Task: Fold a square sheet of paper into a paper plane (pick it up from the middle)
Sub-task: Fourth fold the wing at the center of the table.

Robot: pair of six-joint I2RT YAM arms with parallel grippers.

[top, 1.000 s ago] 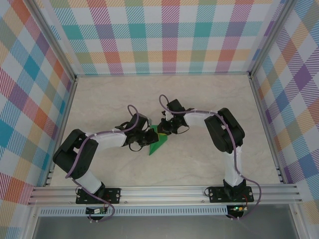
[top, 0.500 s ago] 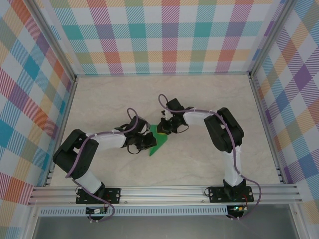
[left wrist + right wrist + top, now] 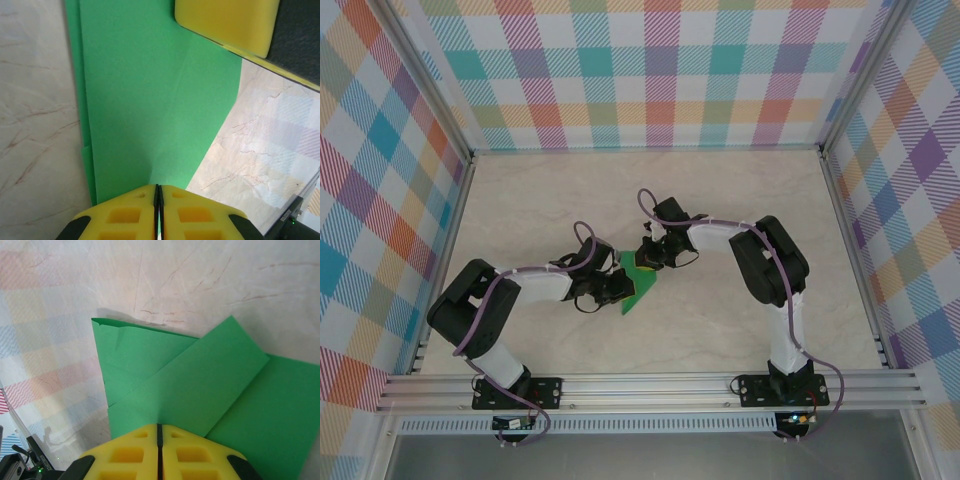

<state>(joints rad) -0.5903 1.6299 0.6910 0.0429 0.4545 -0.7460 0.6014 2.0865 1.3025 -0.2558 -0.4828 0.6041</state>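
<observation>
Left gripper (image 3: 158, 196): ribbed yellow pads nearly shut, resting near the edge of the square sheet of paper (image 3: 145, 100). The paper is matte green, creased and layered, at the centre of the marbled beige table (image 3: 750, 200). Right gripper (image 3: 159, 434): pinching the folded angular flap.

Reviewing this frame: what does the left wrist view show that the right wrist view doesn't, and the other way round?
Left wrist view: a broad flat panel of the green paper with a faint crease, a doubled edge along its left side, and a yellow finger of the right gripper at the paper's far corner.
Right wrist view: a diagonal flap folded across the paper, and a corner with a small dent.
Both: the marbled table and the view's own gripper at the paper's near edge, as with the left gripper.
</observation>
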